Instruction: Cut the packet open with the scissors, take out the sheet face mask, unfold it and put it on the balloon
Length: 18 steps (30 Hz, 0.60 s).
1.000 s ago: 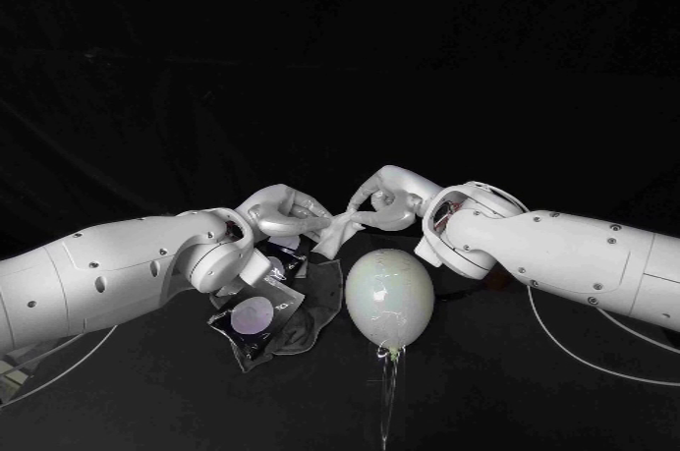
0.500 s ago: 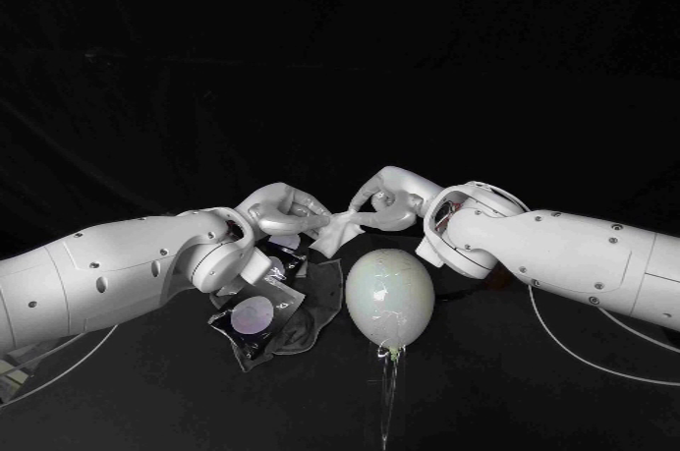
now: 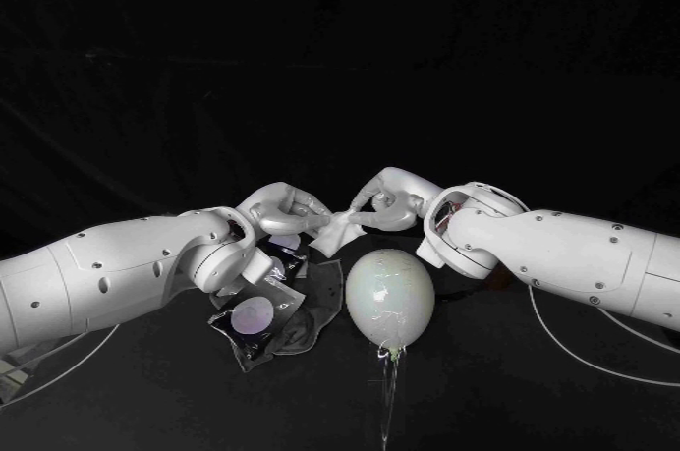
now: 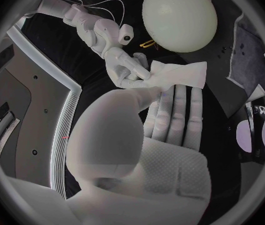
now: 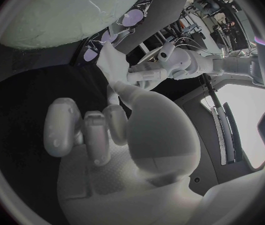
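left hand (image 3: 288,210) and right hand (image 3: 385,200) both pinch folded sheet mask (image 3: 337,233) | balloon (image 3: 388,296) lies lengthwise, knot toward robot

blocked: balloon (image 3: 390,298), packet (image 3: 259,315) just beside it | free: table (image 3: 170,407) in front of packet

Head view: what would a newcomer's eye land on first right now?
The two hands meeting mid-picture, left hand and right hand both pinching the folded white face mask between them. Just below sits the pale balloon, with the dark packet lying beside it, by the left arm.
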### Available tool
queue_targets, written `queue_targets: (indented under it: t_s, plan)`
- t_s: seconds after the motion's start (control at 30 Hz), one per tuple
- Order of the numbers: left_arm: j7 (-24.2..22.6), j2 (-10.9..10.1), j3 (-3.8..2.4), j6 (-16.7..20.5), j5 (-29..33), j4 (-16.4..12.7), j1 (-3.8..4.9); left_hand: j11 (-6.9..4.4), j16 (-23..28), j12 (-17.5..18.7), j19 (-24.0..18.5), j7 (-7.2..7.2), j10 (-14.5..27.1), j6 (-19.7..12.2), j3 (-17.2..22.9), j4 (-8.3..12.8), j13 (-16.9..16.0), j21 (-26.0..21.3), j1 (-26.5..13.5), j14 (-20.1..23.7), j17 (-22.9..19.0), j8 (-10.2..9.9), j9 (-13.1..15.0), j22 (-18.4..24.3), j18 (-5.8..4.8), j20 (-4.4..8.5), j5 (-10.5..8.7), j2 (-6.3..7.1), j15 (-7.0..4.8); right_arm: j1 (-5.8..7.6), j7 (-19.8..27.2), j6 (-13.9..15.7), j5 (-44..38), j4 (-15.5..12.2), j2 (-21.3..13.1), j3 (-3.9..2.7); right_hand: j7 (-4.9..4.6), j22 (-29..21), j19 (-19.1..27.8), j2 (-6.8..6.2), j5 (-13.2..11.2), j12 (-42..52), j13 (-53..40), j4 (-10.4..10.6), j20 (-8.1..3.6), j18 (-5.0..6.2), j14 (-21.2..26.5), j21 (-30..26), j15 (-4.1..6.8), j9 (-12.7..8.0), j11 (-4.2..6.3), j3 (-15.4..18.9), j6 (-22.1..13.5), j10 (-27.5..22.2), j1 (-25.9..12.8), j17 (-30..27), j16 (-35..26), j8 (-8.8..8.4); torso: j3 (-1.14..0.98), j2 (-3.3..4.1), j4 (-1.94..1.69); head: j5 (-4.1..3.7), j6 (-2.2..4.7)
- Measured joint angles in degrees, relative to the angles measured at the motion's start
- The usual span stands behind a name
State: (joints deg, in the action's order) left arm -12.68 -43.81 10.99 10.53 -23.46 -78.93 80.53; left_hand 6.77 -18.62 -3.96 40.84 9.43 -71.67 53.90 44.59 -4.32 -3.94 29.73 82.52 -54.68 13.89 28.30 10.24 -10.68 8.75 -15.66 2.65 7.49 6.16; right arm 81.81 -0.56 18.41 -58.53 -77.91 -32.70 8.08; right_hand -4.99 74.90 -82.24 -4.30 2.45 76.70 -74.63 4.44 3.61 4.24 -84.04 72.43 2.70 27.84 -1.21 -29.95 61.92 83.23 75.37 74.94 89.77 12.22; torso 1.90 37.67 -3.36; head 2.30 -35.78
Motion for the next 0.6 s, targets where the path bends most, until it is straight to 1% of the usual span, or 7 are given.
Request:
queue_targets:
  t_s: [0.1, 0.27, 0.3, 0.43, 0.47, 0.6]
  plan:
    - [-0.01, 0.1, -0.01, 0.13, -0.11, 0.02, 0.0, 0.0, 0.0, 0.0, 0.0, 0.0, 0.0, 0.0, 0.0, 0.0, 0.0, 0.0, -0.07, 0.0, 0.0, 0.0, 0.0, 0.0, -0.01, 0.0, 0.0, 0.07, 0.0, 0.0, -0.01, -0.08, 0.01, 0.0, 0.03, 0.0, 0.03, 0.0, -0.03, 0.15, 0.18, 0.6, 0.0, -0.44, -0.03, 0.0, -0.09, 0.04, 0.08, 0.07, 0.0, -0.43, 0.01, 0.0, 0.76, -0.03, 0.03, 0.63, 0.0, 0.01, 0.01, -0.01, 0.01]
    - [-0.01, 0.22, -0.02, 0.23, -0.31, 0.02, 0.0, 0.0, 0.0, 0.0, -0.51, 0.0, 0.0, 0.0, 0.24, 0.24, 0.0, 0.45, -0.08, 0.0, 0.06, 0.0, 0.01, -0.21, -0.03, -0.07, -0.01, 0.08, 0.0, 0.0, -0.01, -0.09, 0.01, -0.05, 0.07, 0.01, 0.1, 0.02, -0.23, 0.59, 0.19, 0.97, 0.0, -0.58, -0.24, -0.01, -0.09, 0.28, 0.08, 0.42, 0.0, -0.57, -0.1, 0.0, 1.2, -0.04, 0.03, 0.8, 0.01, 0.01, -0.01, -0.03, -0.05]
    - [-0.01, 0.24, -0.02, 0.24, -0.35, 0.02, 0.0, 0.0, 0.0, 0.0, -0.62, 0.0, 0.0, 0.0, 0.31, 0.31, 0.0, 0.57, -0.15, 0.0, 0.11, 0.0, 0.03, -0.28, -0.19, -0.01, -0.02, 0.15, 0.0, 0.0, -0.01, -0.09, 0.01, -0.05, 0.08, 0.01, 0.1, 0.02, -0.24, 0.6, 0.19, 1.12, 0.0, -0.58, -0.24, 0.0, -0.09, 0.28, 0.08, 0.42, 0.0, -0.57, -0.11, 0.0, 1.22, -0.04, 0.03, 0.8, 0.01, 0.01, -0.02, -0.03, -0.06]
    - [-0.01, 0.24, -0.03, 0.25, -0.46, 0.03, 0.0, 0.0, 0.0, 0.0, -0.62, 0.0, 0.0, -0.01, 0.31, 0.31, 0.01, 0.6, -0.15, 0.0, 0.12, 0.0, 0.19, -0.32, 0.22, 0.0, -0.02, 0.15, 0.0, 0.0, -0.01, -0.07, 0.0, -0.06, 0.09, 0.01, 0.09, 0.04, -0.24, 0.74, 0.19, 1.13, 0.0, -0.58, -0.24, -0.01, -0.08, 0.28, 0.08, 0.42, 0.0, -0.57, -0.12, 0.0, 1.35, -0.03, 0.03, 0.81, 0.01, 0.01, -0.02, -0.05, -0.11]
    - [0.0, 0.24, -0.03, 0.25, -0.5, 0.04, 0.0, 0.0, 0.0, -0.01, -0.62, 0.0, 0.01, -0.01, 0.31, 0.31, 0.0, 0.61, -0.15, 0.0, 0.12, 0.0, 0.53, -0.32, 0.53, -0.01, -0.02, 0.15, 0.0, 0.0, -0.01, -0.06, -0.02, -0.06, 0.09, 0.01, 0.09, 0.04, -0.23, 0.74, 0.18, 1.13, 0.0, -0.58, -0.23, 0.0, -0.08, 0.28, 0.08, 0.42, 0.0, -0.57, -0.12, 0.0, 1.36, -0.03, 0.03, 0.81, 0.01, 0.01, -0.02, -0.05, -0.12]
    - [0.02, 0.24, -0.03, 0.25, -0.6, 0.07, 0.0, 0.0, 0.0, -0.01, -0.62, 0.0, 0.01, -0.02, 0.31, 0.31, 0.01, 0.6, -0.38, 0.0, 0.11, -0.02, 0.81, -0.43, 0.55, -0.01, -0.02, 0.07, 0.0, 0.0, -0.01, -0.01, -0.06, -0.06, 0.1, 0.01, 0.09, 0.05, -0.23, 0.89, 0.18, 1.13, -0.02, -0.57, -0.23, -0.01, -0.08, 0.62, 0.08, 0.42, 0.0, -0.56, -0.14, 0.0, 1.5, -0.02, 0.0, 0.81, 0.01, 0.01, -0.02, -0.06, -0.13]
